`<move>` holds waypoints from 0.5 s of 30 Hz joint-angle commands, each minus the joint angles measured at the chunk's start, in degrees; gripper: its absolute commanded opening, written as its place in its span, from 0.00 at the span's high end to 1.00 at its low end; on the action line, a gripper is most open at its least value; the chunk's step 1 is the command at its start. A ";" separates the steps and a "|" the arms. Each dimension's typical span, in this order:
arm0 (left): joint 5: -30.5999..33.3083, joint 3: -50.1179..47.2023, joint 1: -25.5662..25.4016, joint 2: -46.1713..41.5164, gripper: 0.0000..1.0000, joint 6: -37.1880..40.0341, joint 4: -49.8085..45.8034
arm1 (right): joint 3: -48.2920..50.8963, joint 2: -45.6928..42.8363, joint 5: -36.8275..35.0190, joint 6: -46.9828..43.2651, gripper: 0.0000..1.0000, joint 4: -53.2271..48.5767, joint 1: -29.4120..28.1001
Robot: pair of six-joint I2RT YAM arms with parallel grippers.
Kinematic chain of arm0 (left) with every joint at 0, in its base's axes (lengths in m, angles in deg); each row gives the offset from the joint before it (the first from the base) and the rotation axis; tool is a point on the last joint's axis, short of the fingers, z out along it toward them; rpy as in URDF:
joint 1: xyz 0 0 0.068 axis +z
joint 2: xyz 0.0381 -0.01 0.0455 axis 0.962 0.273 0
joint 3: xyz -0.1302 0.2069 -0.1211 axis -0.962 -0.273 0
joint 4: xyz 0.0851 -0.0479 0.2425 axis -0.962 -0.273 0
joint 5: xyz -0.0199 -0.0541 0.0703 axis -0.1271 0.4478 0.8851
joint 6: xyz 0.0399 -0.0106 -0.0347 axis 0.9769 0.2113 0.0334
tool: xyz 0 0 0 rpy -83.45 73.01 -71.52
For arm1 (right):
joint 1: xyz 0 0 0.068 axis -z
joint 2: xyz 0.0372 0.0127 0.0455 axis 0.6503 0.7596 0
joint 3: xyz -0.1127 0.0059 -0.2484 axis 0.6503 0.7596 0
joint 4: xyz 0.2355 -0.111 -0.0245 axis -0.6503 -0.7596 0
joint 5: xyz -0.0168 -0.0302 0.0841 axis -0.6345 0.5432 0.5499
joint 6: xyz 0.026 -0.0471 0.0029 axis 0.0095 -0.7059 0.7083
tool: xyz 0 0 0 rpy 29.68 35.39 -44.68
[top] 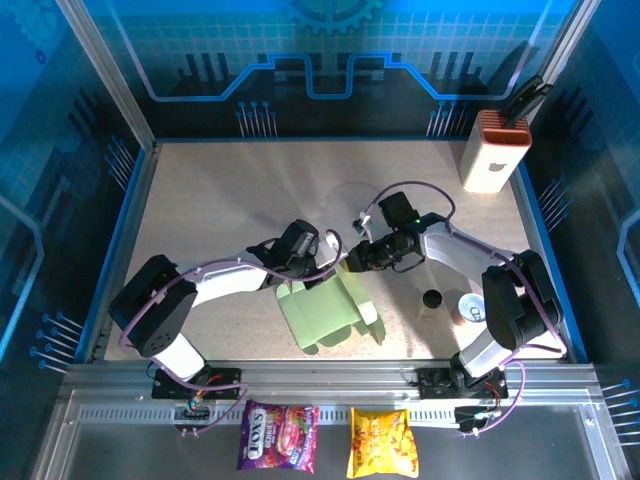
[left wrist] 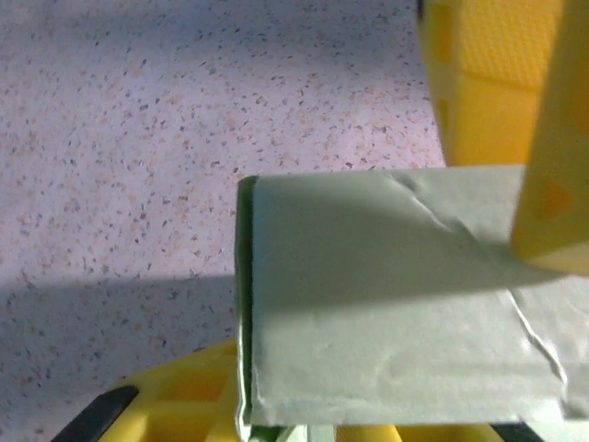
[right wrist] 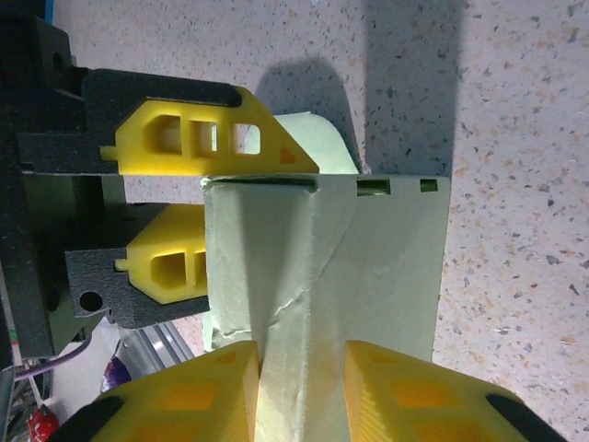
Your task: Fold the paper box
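Yellow-fingered, the left gripper (top: pixel 322 264) is nearly closed, and we see it at the far edge of the paper box (top: pixel 325 310), which lies half folded at the near middle of the table (top: pixel 220 190). From the right, the right gripper (right wrist: pixel 302 368) nips a creased panel between narrowly parted fingers.

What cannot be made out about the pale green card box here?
Top view: far edge of the pale green card box, hidden under the left gripper and right gripper.
Left wrist view: its right side, cut off by the frame.
Right wrist view: its lower end, cut off too.
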State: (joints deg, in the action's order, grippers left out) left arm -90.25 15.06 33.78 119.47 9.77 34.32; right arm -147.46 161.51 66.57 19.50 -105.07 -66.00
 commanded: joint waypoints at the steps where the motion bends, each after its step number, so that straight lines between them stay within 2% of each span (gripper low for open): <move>1: 1.43 -3.36 -0.92 -1.05 0.75 -7.97 5.00 | -0.05 1.11 0.16 -1.37 0.70 -2.10 -0.17; 8: 2.42 -13.54 -1.10 0.62 0.70 -9.73 26.08 | -0.43 1.13 -0.16 -1.18 0.70 -2.17 -0.32; 15: 0.44 -16.49 -1.02 5.61 0.67 -8.41 40.36 | -0.94 1.50 -0.20 -1.01 0.70 -2.19 -0.41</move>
State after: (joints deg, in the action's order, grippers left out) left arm -88.50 -0.63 33.10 123.03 1.50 63.80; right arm -147.61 161.73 66.97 19.31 -105.16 -66.04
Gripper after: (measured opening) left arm 0.332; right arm 0.300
